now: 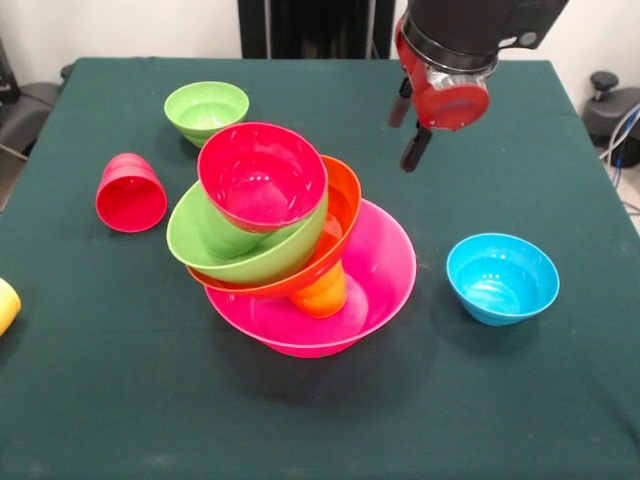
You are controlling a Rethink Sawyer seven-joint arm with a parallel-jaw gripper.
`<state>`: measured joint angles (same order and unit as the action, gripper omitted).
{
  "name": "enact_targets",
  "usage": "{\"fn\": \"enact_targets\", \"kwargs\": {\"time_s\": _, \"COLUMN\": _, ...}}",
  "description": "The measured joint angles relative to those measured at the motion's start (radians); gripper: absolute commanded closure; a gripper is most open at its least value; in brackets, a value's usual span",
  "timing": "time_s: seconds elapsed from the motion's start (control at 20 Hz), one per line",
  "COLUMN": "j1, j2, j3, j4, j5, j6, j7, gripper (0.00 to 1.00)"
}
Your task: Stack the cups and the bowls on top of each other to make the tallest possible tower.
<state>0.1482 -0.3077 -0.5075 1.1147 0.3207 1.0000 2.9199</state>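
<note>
You've got a dark green cloth (520, 400) spread across the whole table, and it's lying flat, with a few pale specks near the front edge. Look past the far edge and there's a dark upright panel (300, 28) standing against a white wall (130, 25). Off to your left, something black and rounded (22, 110) sits just beyond the cloth's corner; you can't tell what it is. Over on the right edge, a black knob (604, 80) tops some grey gear, and blue and white cables (625, 140) hang beside it.
</note>
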Motion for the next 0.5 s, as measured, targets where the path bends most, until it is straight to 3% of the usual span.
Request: {"fn": "enact_targets", "kwargs": {"time_s": 0.5, "j1": 0.000, "j2": 0.024, "j3": -0.018, "j4": -0.044, "j5": 0.002, "j6": 0.000, "j7": 0.000, "gripper": 0.00}}
